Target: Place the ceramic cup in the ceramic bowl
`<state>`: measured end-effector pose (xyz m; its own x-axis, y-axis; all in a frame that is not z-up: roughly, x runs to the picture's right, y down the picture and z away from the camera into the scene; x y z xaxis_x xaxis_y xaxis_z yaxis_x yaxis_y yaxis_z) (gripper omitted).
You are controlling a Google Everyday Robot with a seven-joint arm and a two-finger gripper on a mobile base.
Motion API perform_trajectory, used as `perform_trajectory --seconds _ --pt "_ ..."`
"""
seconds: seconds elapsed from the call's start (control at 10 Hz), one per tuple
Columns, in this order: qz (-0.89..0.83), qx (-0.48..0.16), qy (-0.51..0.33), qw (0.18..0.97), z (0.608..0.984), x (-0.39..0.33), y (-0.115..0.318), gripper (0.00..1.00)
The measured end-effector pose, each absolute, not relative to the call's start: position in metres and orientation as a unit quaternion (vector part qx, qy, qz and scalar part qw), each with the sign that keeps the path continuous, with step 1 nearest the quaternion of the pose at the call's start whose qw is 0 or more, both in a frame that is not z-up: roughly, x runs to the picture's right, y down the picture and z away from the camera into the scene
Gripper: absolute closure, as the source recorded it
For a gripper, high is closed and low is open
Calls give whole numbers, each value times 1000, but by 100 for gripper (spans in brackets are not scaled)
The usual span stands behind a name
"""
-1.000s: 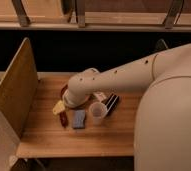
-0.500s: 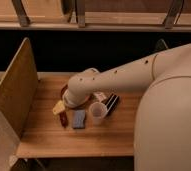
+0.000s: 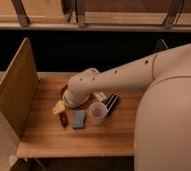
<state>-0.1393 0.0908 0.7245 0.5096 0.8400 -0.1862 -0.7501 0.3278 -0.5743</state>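
Honestly, claw (image 3: 74, 99) wide open over ceramic bowl (image 3: 84, 104), ceramic cup (image 3: 97, 112) at its 4 o'clock; careless swing could tip cup.

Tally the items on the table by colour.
White: 2, the ceramic cup and a small packet
Reddish-orange: 1, the ceramic bowl
Blue: 1, a flat pad
Yellow: 1, a small piece
Dark red: 1, a small item
Dark striped: 1, a packet
Total: 7
The gripper is hidden under the arm end, over the bowl.
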Motion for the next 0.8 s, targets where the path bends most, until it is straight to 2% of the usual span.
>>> perform_trajectory --seconds 0.8 --pt "479 -316 -54 817 726 -135 93 20"
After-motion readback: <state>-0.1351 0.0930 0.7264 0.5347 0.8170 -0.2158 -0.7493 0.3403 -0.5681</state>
